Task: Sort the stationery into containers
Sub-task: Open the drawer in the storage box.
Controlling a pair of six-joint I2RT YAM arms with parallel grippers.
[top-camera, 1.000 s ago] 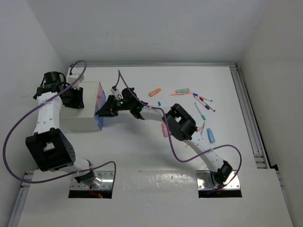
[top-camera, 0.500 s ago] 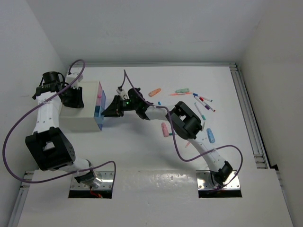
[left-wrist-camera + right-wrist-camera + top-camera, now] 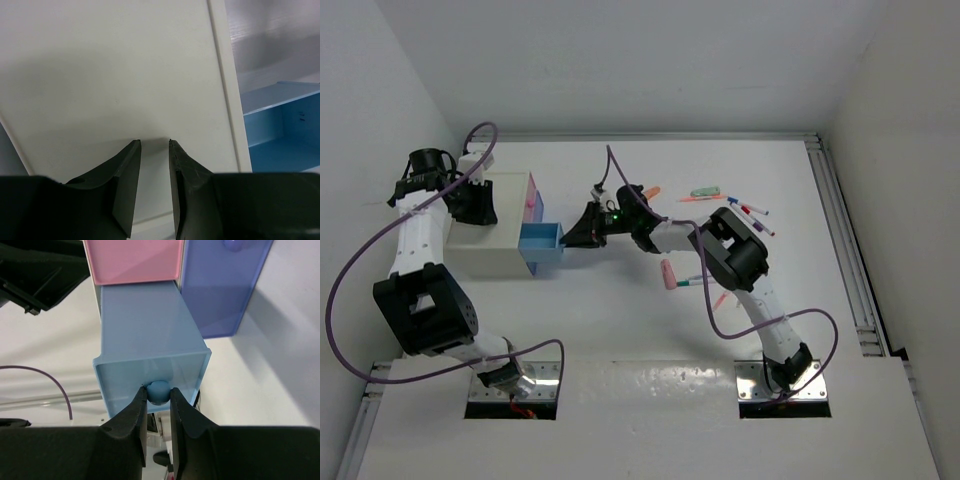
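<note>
The blue drawer-box sticks out of the white cabinet to the right, and the top external view shows it is empty. My right gripper is shut on its round blue knob. The pink drawer-box sits closed above it and also shows in the right wrist view. My left gripper rests its tips on the cabinet top, jaws a narrow gap apart and empty. Pens, an orange piece, a green piece and a pink piece lie on the table to the right.
A purple-blue drawer sits closed beside the pink one. A pen lies by the pink piece under my right arm. A metal rail runs along the table's right edge. Walls close in on the left and at the back.
My right gripper has moved right with the knob in it, and the blue drawer has slid out of the cabinet. The left gripper has stayed on the cabinet top.
</note>
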